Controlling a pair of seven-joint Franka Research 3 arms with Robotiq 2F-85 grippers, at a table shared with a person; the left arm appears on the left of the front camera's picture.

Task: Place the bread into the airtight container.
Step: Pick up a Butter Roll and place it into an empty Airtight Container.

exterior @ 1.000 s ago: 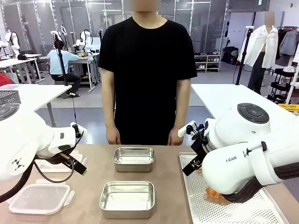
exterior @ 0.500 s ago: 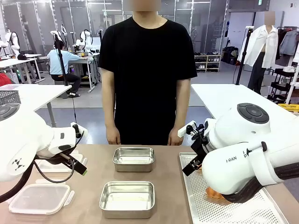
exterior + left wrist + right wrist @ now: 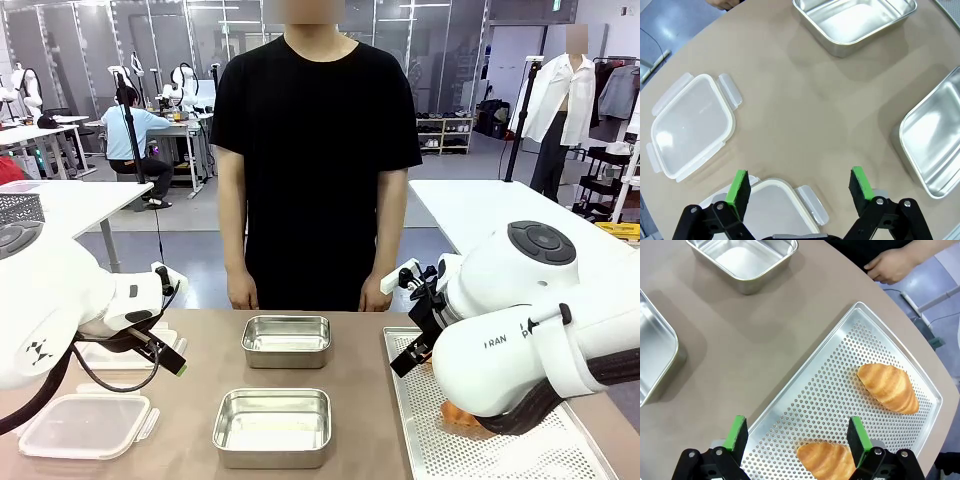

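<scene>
The right gripper (image 3: 797, 421) is being held released just above the nearer croissant (image 3: 826, 460); by an off-centre closing it could be nudged aside.

Two croissants (image 3: 888, 386) on tray (image 3: 815, 400), steel containers (image 3: 286, 341) empty

On the perforated tray (image 3: 412, 425), the bread (image 3: 455, 412) is almost wholly hidden by the right arm (image 3: 520, 350). In the right wrist view, the tray's nearer croissant (image 3: 825, 460) is cut off by the bottom edge, and the steel container (image 3: 655, 360) left of the tray by the left edge
</scene>
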